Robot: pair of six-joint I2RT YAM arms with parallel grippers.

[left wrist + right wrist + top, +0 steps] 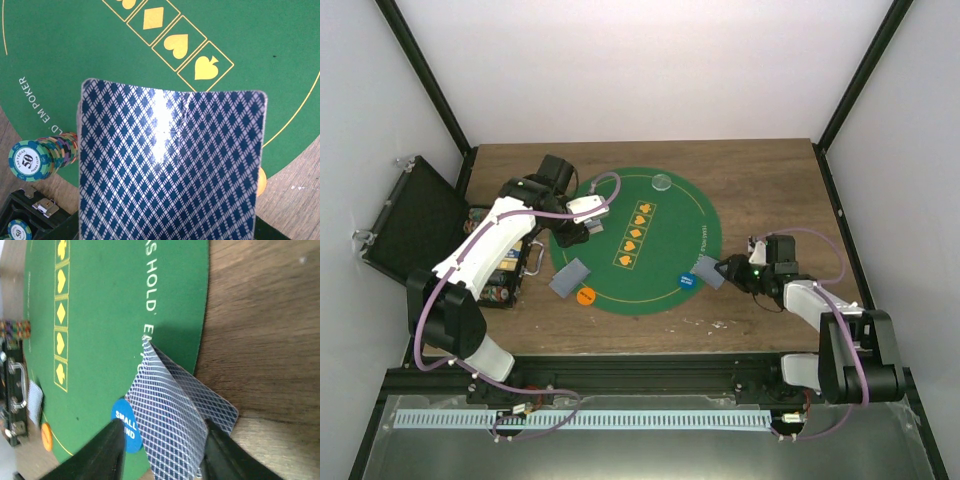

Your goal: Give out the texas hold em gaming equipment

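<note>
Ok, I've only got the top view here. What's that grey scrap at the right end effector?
Observer: Cards, at least two overlapping, blue diamond backs, lying at the right end effector.
Operator: And the blue disc beside it?
Observer: The disc reads SMALL; its second word is partly hidden.
Operator: And over on the left?
Observer: A chip stack stands upright at the edge of the mat; its top chip reads 50.
</note>
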